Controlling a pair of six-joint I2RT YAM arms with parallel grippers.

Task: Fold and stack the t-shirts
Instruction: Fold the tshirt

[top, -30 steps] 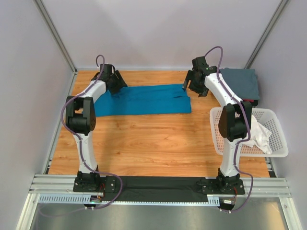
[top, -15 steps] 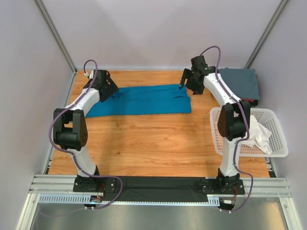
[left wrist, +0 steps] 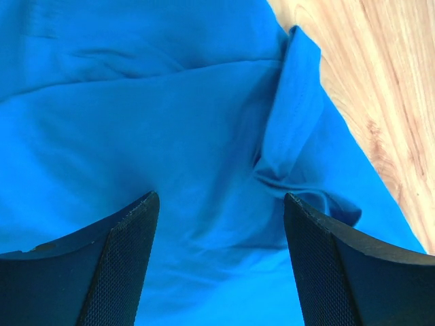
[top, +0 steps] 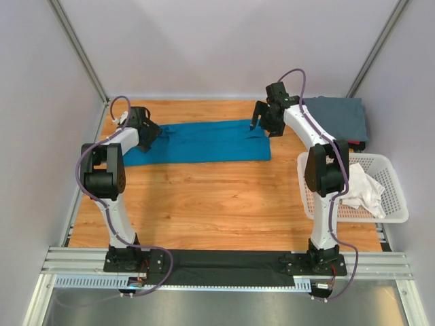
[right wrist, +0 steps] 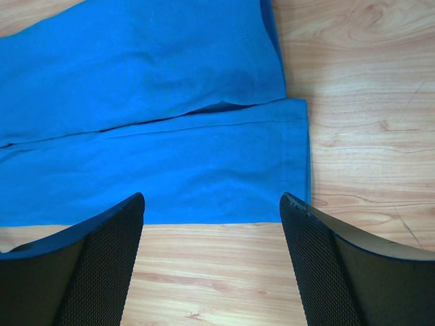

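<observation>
The teal-blue t-shirt (top: 204, 141) lies folded into a long band across the far part of the table. My left gripper (top: 151, 134) is open just above its rumpled left end (left wrist: 204, 149), holding nothing. My right gripper (top: 262, 122) is open above the shirt's right end (right wrist: 170, 136), over its folded hem edge and the bare wood, holding nothing. The slate grey t-shirt (top: 340, 117) lies folded at the far right corner. The white t-shirt (top: 363, 190) lies crumpled in the basket.
The white lattice basket (top: 394, 204) stands at the right edge of the wooden table (top: 217, 204). A dark object (top: 355, 145) lies between the basket and the grey shirt. Grey walls close in the back and sides.
My left arm has swung to the left and its gripper now sits lower over the shirt's left end. My right gripper has shifted slightly left along the far edge. The shirt has not moved.
</observation>
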